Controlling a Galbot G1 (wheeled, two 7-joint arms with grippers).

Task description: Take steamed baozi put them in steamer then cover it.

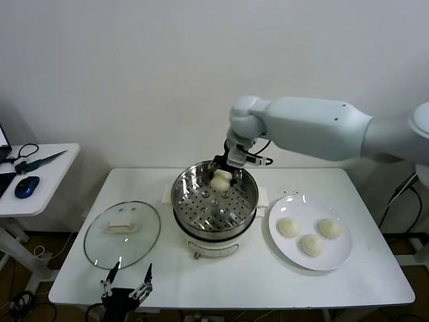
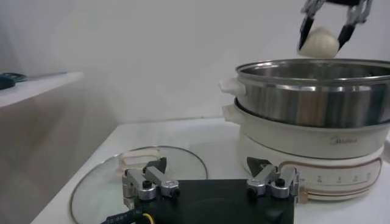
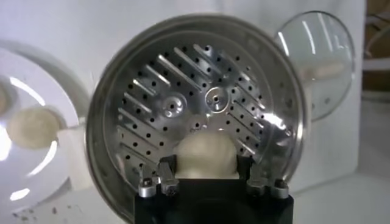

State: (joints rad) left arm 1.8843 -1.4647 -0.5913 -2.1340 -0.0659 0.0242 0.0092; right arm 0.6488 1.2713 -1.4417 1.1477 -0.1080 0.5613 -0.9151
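My right gripper (image 1: 222,176) is shut on one cream-white baozi (image 1: 220,180) and holds it above the far part of the steel steamer (image 1: 182,204). In the right wrist view the baozi (image 3: 205,155) sits between the fingers over the perforated tray (image 3: 183,103), which holds no buns. It also shows in the left wrist view (image 2: 320,42), above the steamer's rim (image 2: 304,65). Three baozi (image 1: 312,244) lie on the white plate (image 1: 340,255) to the right. The glass cover (image 1: 100,245) lies flat left of the steamer. My left gripper (image 1: 127,282) is open, low at the table's front edge.
A side table (image 1: 47,168) at far left holds a blue mouse (image 1: 24,187) and scissors. The white wall stands close behind the table. The cover also shows in the left wrist view (image 2: 103,182), just ahead of the left gripper (image 2: 207,173).
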